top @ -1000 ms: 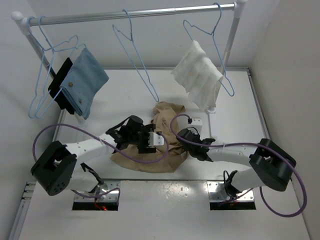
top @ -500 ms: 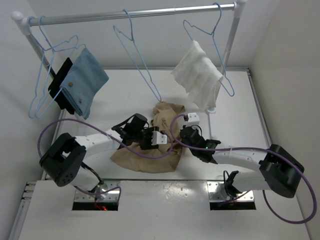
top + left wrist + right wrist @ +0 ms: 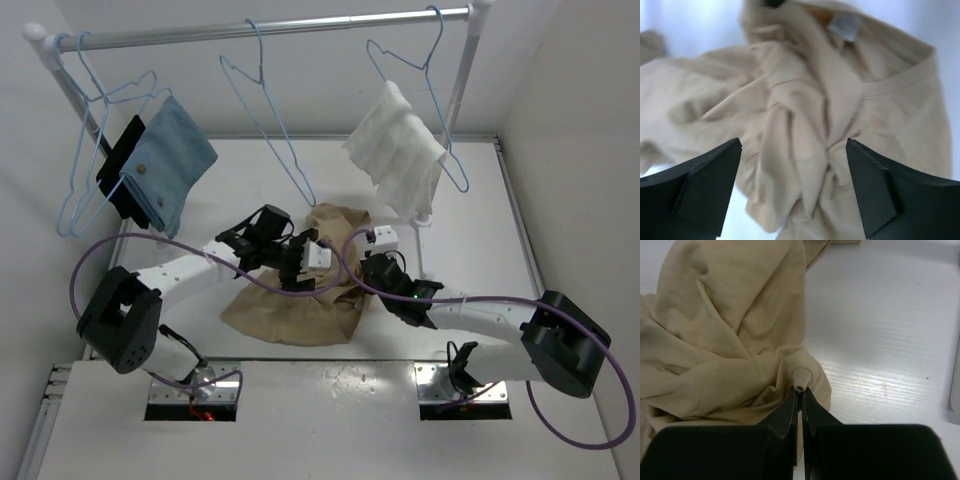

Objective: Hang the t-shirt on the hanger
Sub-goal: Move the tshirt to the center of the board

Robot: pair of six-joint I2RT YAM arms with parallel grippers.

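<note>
The left gripper [image 3: 793, 145] is spread wide above the crumpled t-shirt [image 3: 285, 312], which lies mid-table, long axis near-left to far-right. The hanger [image 3: 266, 132] hangs on the rail [image 3: 300, 25] behind, its frame slanting down toward the shirt's far end. The right gripper [image 3: 800, 390] pinches 1 fold at the shirt's right edge, with open table [image 3: 470, 220] beyond.

Hanger [image 3: 285, 150] hangs free btw blue cloth [image 3: 175, 160] & white cloth [image 3: 395, 150].

Matt, creased cloth t-shirt [image 3: 290, 312]; thin wire hanger [image 3: 280, 140]
</note>
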